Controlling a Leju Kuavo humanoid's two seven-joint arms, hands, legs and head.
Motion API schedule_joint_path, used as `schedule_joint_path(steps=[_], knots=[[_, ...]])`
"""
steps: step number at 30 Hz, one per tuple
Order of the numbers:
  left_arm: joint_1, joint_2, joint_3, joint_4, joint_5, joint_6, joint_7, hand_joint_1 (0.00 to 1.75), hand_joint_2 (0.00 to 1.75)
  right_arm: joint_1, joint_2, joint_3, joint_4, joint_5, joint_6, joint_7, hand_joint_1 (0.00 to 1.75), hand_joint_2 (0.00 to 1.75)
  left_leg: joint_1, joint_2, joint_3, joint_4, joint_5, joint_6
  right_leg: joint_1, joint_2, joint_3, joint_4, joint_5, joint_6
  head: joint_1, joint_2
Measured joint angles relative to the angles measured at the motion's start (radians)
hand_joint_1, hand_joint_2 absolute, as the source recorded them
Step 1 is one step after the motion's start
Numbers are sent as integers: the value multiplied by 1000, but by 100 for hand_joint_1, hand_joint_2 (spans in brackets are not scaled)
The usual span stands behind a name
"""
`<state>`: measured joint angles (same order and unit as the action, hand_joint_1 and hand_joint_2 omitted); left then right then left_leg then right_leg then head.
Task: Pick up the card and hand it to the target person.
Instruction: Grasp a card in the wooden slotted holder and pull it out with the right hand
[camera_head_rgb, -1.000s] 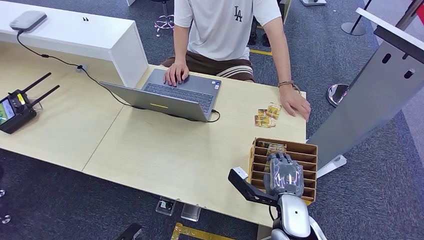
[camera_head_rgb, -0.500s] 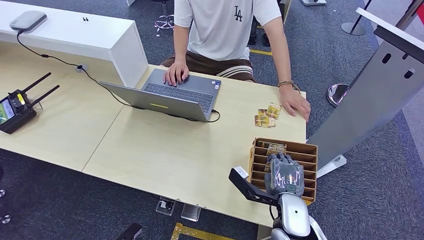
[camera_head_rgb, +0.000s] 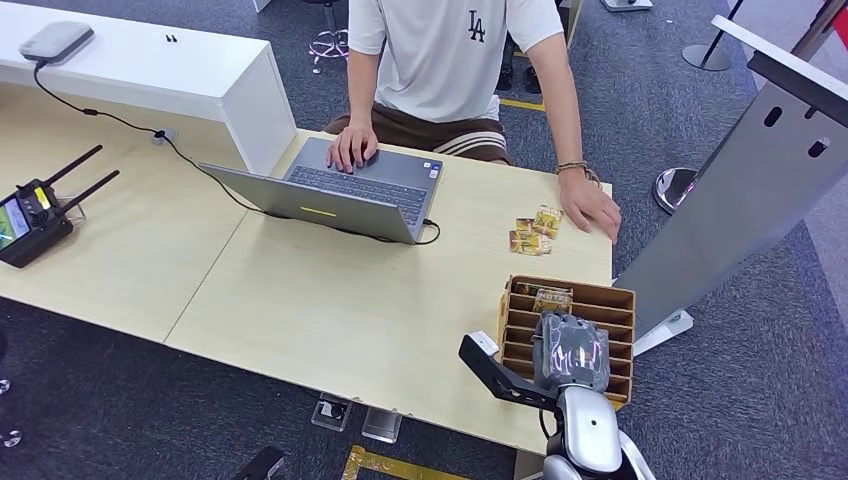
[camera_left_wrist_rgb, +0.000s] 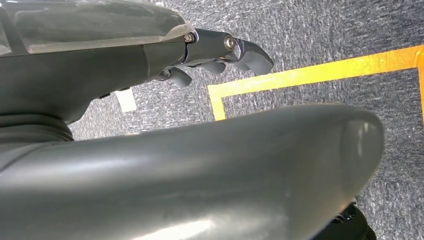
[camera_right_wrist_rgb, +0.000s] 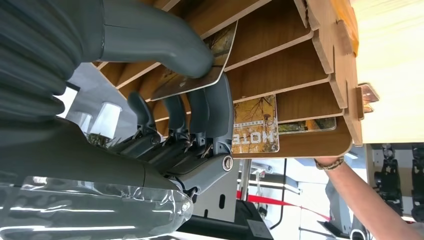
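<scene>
Beyond the wooden slotted rack (camera_head_rgb: 520, 300) sits a person (camera_head_rgb: 450, 60) at a laptop (camera_head_rgb: 340, 190); my right hand (camera_right_wrist_rgb: 165, 107) pinches a card (camera_right_wrist_rgb: 200, 70) there, left hand (camera_left_wrist_rgb: 220, 50) hanging loosely curled, holding nothing.

— What's different from a second ago?
— The right hand (camera_head_rgb: 571, 352) is curled further closed over the wooden rack (camera_head_rgb: 615, 298).
— And the card (camera_right_wrist_rgb: 192, 75)?
— Pinched between thumb and fingers. Another card (camera_head_rgb: 552, 297) in the far slot, earlier partly hidden by the fingers, now shows clear.
</scene>
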<state>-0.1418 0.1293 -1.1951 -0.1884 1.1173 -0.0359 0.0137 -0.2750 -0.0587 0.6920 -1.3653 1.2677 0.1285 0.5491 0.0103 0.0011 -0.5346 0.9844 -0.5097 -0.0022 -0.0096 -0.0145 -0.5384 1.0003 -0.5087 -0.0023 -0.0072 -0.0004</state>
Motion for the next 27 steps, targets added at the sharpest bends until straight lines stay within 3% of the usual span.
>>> schedule_joint_path(steps=[10,14,27], knots=[[0,0,-1,0,-3,0,-1,0,0,-5,0,0,0,-7,-1,0,148,175,0,0,0,0,0,0,0,0,0,0,0,0,0,0],[-1,0,-6,0,-22,-5,-26,0,175,-6,0,0,0,-12,1,0,147,175,0,0,0,0,0,0,0,0,0,0,0,0,0,0],[-1,1,-15,0,-9,-25,-20,0,175,-6,-8,-18,-23,-30,7,20,147,175,0,0,0,0,0,0,0,0,0,0,0,0,0,0]])
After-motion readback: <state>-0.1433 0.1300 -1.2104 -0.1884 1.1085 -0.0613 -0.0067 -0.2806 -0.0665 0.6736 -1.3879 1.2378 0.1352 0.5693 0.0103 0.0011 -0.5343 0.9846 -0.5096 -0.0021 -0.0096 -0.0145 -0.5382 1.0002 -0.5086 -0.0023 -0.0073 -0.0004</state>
